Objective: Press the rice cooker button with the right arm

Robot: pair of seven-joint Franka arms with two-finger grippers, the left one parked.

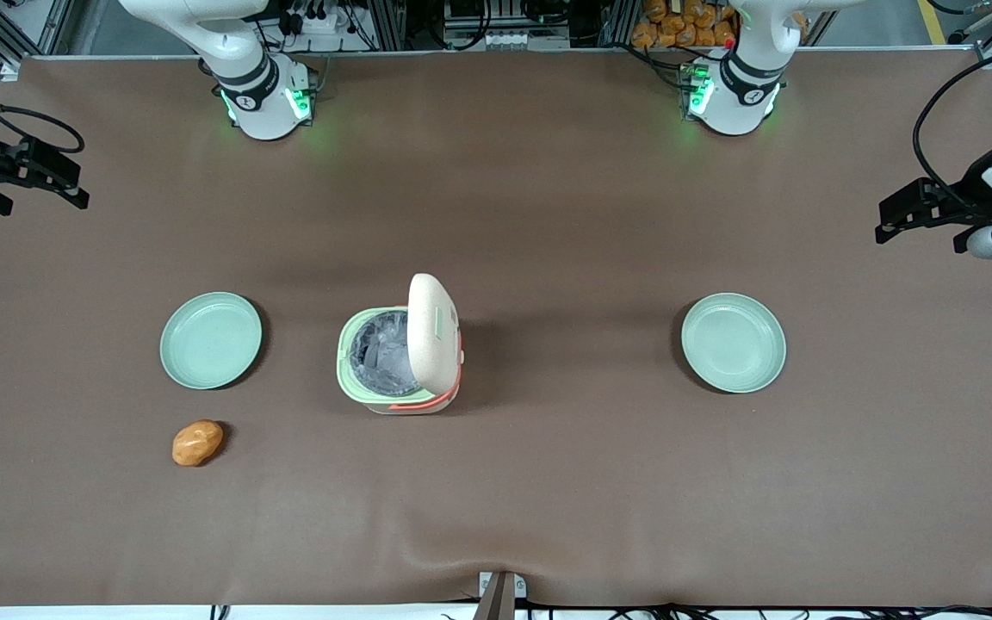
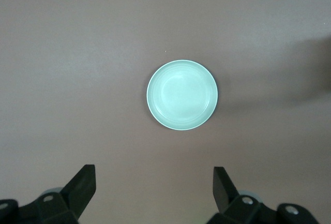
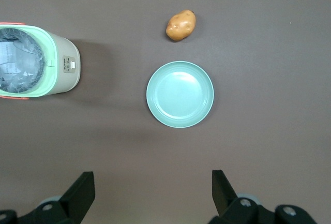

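The rice cooker (image 1: pixel 393 357) stands mid-table with its cream lid (image 1: pixel 432 331) upright and open, so the silvery inner pot (image 1: pixel 382 349) shows. The button (image 1: pixel 438 324), on a small grey panel, is on the cooker body's side, facing the plate near the potato. The cooker also shows in the right wrist view (image 3: pixel 39 61), and the button's panel is visible there. The right arm's gripper (image 1: pixel 74 185) hangs far off toward the working arm's end of the table, above bare cloth. In the right wrist view the gripper (image 3: pixel 152 190) is open and empty, well apart from the cooker.
A pale-green plate (image 1: pixel 210 339) (image 3: pixel 180 94) lies between the gripper and the cooker. A potato (image 1: pixel 197 443) (image 3: pixel 181 25) lies nearer the front camera than that plate. A second plate (image 1: pixel 733 342) (image 2: pixel 182 94) lies toward the parked arm's end.
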